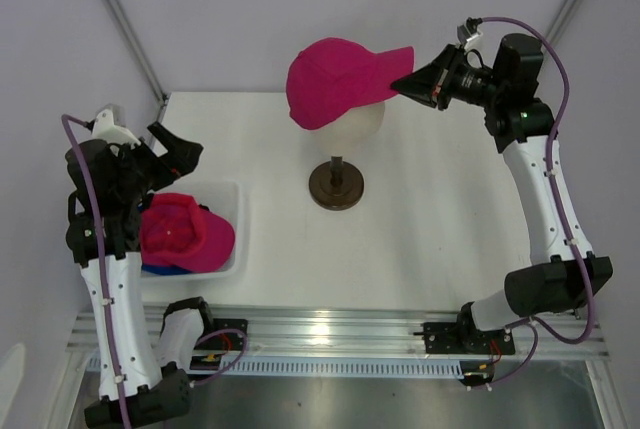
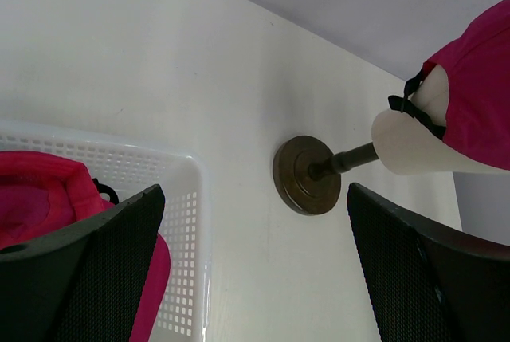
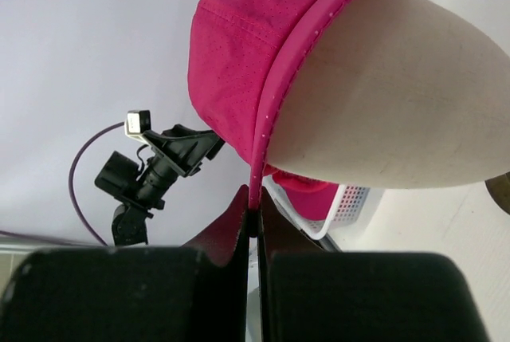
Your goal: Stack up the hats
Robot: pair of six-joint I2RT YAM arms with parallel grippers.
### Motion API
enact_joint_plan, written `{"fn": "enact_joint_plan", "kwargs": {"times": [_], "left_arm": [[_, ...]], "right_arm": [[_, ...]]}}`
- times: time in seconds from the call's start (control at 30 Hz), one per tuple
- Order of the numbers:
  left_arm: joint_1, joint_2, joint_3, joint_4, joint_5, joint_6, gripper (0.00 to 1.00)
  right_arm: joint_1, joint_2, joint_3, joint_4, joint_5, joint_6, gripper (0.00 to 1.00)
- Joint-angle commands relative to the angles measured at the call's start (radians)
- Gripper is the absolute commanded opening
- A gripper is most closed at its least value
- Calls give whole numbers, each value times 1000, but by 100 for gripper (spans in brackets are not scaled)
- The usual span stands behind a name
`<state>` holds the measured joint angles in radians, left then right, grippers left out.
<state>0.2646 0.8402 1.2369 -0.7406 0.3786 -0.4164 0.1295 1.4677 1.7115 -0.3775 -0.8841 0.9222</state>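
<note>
pink hat (image 1: 330, 84) on head (image 1: 352, 121) at top centre, right claw (image 1: 399, 82) clamped on its brim, left claw (image 2: 255, 194) wide apart at left, above basket (image 1: 240, 221) holding second pink hat (image 1: 182, 234) over blue hat (image 1: 158, 270)

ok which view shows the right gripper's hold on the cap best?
Right wrist: right gripper shut on the cap by its brim, edge-on. Top shows the pinch small, from above. Left wrist shows only the cap's back.

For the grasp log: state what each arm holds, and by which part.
The right gripper has its fingers shut on the brim edge of the pink cap on the mannequin head. The left gripper is open, holding nothing.
</note>
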Motion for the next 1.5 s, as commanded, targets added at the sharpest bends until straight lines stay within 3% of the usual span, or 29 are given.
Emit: {"fn": "enact_joint_plan", "kwargs": {"times": [0.0,0.3,0.47,0.63,0.9,1.33,1.47], "left_arm": [[-10,0,-5,33,20,21,100],[-10,-3,-14,26,3,27,99],[-10,-7,-7,24,2,22,99],[-10,-9,-2,15,-3,25,99],[-18,-7,13,6,-9,22,100],[-33,-18,33,-13,-3,36,100],[-91,-16,29,-8,-16,33,100]], "right_arm": [[-39,28,66,11,-65,-10,0],[-87,62,59,127,-210,70,0],[-97,56,-38,158,-233,49,0],[-120,54,-96,34,-199,-91,0],[-172,95,-176,86,-282,-198,0],[-179,270,-141,181,-385,-232,2],[-188,302,-95,196,-392,-223,2]]}}
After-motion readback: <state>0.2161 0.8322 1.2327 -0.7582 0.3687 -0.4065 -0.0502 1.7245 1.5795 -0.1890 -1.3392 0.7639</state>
